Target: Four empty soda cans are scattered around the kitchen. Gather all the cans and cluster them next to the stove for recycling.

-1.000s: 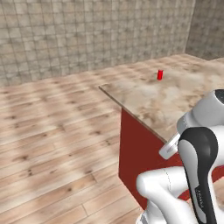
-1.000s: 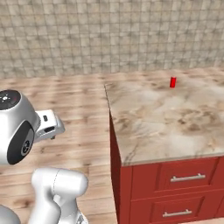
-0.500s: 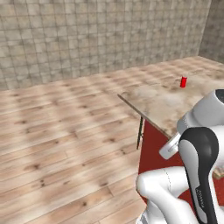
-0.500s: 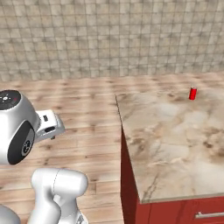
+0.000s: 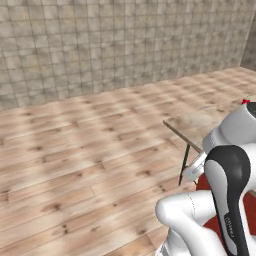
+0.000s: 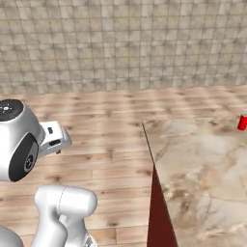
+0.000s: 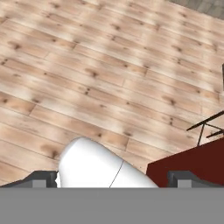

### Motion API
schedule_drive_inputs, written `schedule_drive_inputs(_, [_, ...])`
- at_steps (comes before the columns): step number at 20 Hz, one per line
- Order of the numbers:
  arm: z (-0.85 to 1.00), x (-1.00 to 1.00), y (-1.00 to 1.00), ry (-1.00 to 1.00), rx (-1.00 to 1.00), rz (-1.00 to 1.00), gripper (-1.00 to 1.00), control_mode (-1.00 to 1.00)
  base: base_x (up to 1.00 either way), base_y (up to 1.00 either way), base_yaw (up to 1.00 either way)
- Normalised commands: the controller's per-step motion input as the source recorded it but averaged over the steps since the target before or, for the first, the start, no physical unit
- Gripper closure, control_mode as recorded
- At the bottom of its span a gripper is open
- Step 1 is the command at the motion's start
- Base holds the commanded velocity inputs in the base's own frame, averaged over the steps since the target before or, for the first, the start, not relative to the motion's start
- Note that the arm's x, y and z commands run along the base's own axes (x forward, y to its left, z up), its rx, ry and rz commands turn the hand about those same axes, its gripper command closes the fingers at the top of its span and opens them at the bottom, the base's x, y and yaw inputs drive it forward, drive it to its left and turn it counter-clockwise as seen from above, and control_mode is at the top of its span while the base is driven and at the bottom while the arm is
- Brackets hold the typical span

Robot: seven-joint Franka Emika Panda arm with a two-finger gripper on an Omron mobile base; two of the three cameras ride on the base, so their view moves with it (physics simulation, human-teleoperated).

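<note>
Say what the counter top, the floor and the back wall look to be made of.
Counter top: polished stone, likely marble, from its beige mottled veining. Floor: wood planks, with visible grain, knots and board seams. Wall: matte stone or ceramic tile, tan squares in a grout grid.

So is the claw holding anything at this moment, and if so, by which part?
Nothing is held. The claw stands open over the wood floor, with nothing between its tips. The bright red can sits apart on the counter.
</note>
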Motion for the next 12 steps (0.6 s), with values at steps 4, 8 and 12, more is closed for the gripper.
schedule_drive_inputs(4, [0.00, 0.00, 0.00, 0.00, 0.00, 0.00, -1.00, 1.00, 0.93, 0.62, 0.00])
schedule_drive_inputs(8, [0.00, 0.00, 0.00, 0.00, 0.00, 0.00, -1.00, 1.00, 1.00, 0.61, -0.01])
schedule_drive_inputs(12, [0.00, 0.00, 0.00, 0.00, 0.00, 0.00, -1.00, 1.00, 1.00, 0.57, -0.01])
